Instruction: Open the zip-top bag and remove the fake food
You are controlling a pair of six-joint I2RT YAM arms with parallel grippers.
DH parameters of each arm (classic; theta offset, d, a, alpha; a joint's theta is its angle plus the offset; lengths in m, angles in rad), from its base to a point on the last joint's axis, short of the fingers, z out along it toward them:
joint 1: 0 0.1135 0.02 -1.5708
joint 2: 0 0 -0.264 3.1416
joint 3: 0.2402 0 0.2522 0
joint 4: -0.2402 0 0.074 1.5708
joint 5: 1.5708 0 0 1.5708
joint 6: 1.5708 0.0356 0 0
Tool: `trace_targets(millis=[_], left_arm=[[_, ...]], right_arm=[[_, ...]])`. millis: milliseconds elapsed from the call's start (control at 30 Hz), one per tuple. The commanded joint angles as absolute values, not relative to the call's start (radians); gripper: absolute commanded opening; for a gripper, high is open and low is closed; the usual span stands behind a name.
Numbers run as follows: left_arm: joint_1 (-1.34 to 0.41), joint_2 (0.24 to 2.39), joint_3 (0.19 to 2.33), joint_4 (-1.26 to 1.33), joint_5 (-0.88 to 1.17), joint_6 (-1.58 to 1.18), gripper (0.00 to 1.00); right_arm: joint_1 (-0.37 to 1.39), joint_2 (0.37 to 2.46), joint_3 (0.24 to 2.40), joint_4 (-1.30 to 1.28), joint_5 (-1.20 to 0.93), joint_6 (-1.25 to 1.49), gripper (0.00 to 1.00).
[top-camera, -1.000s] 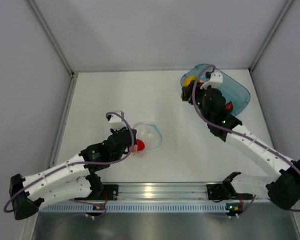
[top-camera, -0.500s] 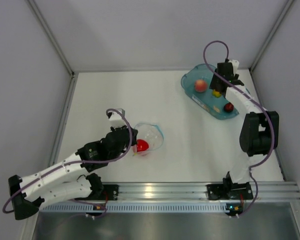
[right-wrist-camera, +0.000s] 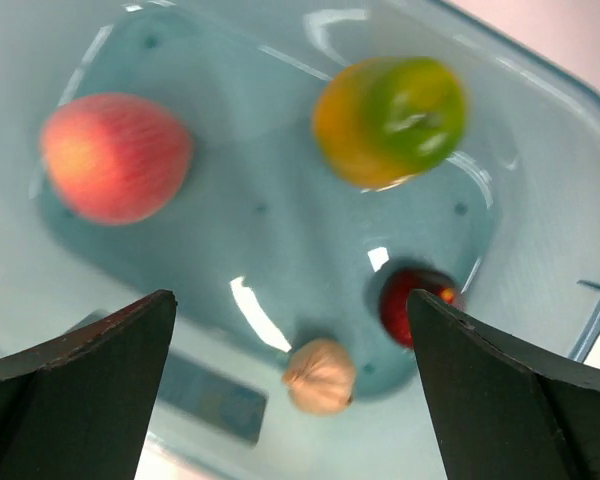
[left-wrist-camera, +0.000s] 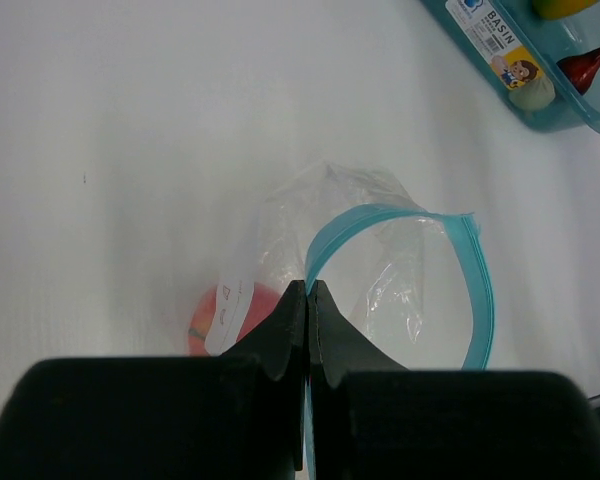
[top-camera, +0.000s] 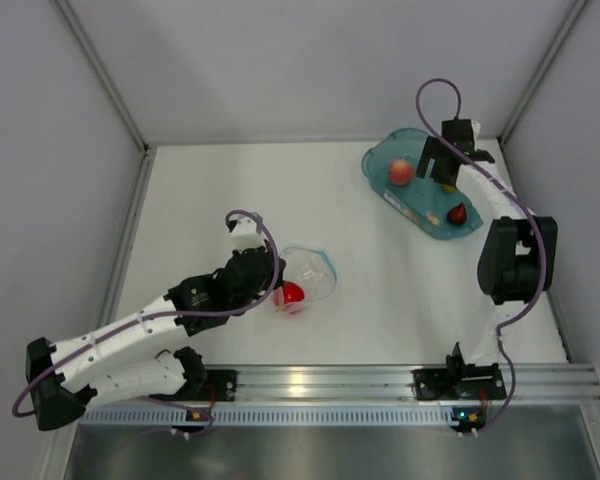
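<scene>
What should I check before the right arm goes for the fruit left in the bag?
1. Left gripper shut on the zip-top bag rim: ok.
2. Bag mouth open: ok.
3. Red fruit out of the bag: not ok, it lies inside.
4. Right gripper open and empty: ok.
5. Mango settled in the tub: cannot tell, it looks blurred.

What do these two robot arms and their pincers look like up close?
Both are built of white, plastic-looking segments joined by bulky black joints: the left arm and the right arm alike. A thin purple cable loops loosely along each. A small green light glows at the right arm's base. The left gripper and right gripper end in matte black, wedge-shaped fingers.
</scene>
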State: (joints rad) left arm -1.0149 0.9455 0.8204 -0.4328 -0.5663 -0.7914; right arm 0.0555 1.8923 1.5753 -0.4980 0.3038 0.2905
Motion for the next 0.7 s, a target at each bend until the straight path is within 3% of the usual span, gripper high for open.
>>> trace_targets(millis=[0, 67, 167, 467, 667], left_arm=[[-1.011, 0.946, 0.867, -0.422, -0.595, -0.842, 0.0], [-1.012, 0.946, 0.867, -0.419, -0.627, -0.86, 0.0], [-1.012, 0.948, 0.867, -0.414, -0.661, -0.903, 0.0], [-1.012, 0.939, 0.848, -0.403, -0.741, -1.008, 0.0], [-1.012, 0.966, 0.838, -0.38, -0.75, -1.055, 0.0]], right_arm=[[0.048, 1.72, 1.516, -0.48, 0.125, 0.33, 0.99], [0.037, 1.653, 1.459, -0.408, -0.082, 0.363, 0.99], [0.054, 1.561, 1.347, -0.347, -0.225, 0.449, 0.8], [0.363, 1.306, 1.198, -0.376, -0.089, 0.515, 0.52], [0.626, 1.227, 1.18, -0.382, -0.006, 0.551, 0.48]])
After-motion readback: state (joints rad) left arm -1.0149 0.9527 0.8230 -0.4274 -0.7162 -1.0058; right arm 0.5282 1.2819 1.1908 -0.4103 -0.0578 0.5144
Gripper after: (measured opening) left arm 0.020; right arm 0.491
